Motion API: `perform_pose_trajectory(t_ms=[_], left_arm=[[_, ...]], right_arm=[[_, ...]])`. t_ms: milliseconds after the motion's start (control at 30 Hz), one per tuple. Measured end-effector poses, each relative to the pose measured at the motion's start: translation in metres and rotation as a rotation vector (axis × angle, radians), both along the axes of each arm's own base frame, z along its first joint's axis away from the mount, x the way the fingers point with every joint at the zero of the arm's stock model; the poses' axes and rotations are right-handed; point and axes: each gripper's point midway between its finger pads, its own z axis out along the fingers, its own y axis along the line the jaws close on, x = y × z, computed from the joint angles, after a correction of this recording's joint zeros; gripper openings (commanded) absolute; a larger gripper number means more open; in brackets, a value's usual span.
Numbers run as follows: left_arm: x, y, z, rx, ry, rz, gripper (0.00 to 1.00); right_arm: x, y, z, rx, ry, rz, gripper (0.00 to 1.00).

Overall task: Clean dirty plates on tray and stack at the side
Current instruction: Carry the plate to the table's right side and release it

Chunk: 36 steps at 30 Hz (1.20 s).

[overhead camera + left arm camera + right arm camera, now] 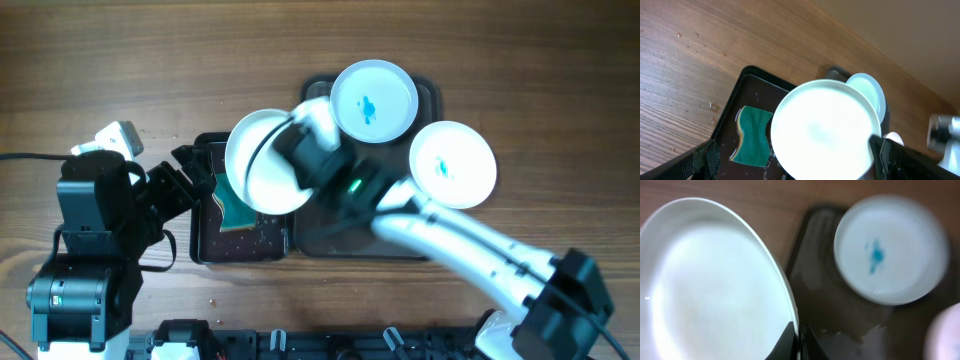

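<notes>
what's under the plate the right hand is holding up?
The small black tray with a teal sponge. The held plate, pinched at its rim by the right hand, covers part of the sponge and part of the tray floor.

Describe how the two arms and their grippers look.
The left arm is black and blocky, with a white block near the wrist, a green light at its base and a black cable running to it. The left gripper has black ridged fingers. The right arm has smooth white links, black joints and a green light. The right gripper is dark.
</notes>
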Motion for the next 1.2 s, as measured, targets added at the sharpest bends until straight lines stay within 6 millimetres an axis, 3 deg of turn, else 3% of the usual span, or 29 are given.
perform_pose_trajectory(t_ms=[133,233,300,333,400,467,600,767,967,1133,1200], left_arm=[[0.0,0.0,0.0,0.0,0.001,0.0,1.0],[0.0,0.0,0.0,0.0,0.001,0.0,1.0],[0.0,0.0,0.0,0.0,0.001,0.0,1.0],[0.0,0.0,0.0,0.0,0.001,0.0,1.0],[0.0,0.0,0.0,0.0,0.001,0.0,1.0],[0.0,0.0,0.0,0.0,0.001,0.0,1.0],[0.0,0.0,0.0,0.0,0.001,0.0,1.0],[0.0,0.0,0.0,0.0,0.001,0.0,1.0],[0.0,0.0,0.0,0.0,0.001,0.0,1.0],[0.0,0.0,0.0,0.0,0.001,0.0,1.0],[0.0,0.0,0.0,0.0,0.001,0.0,1.0]], right_arm=[[0.021,-0.028,0.008,0.25,0.171,-0.041,0.04],[0.038,-0.074,0.039,0.407,0.19,-0.113,0.04],[0.043,-0.113,0.058,0.474,0.183,-0.19,0.04],[0.043,-0.156,0.074,0.517,0.16,-0.289,0.04],[0.039,-0.199,0.083,0.544,0.153,-0.396,0.05],[0.029,-0.242,0.08,0.557,0.184,-0.52,0.04],[0.011,-0.34,0.054,0.553,0.229,-0.824,0.04],[-0.012,-0.424,0.008,0.556,0.292,-1.082,0.04],[-0.039,-0.487,-0.061,0.505,0.43,-1.301,0.04],[-0.048,-0.498,-0.12,0.44,0.59,-1.344,0.06],[-0.048,-0.498,-0.132,0.436,0.621,-1.344,0.39]])
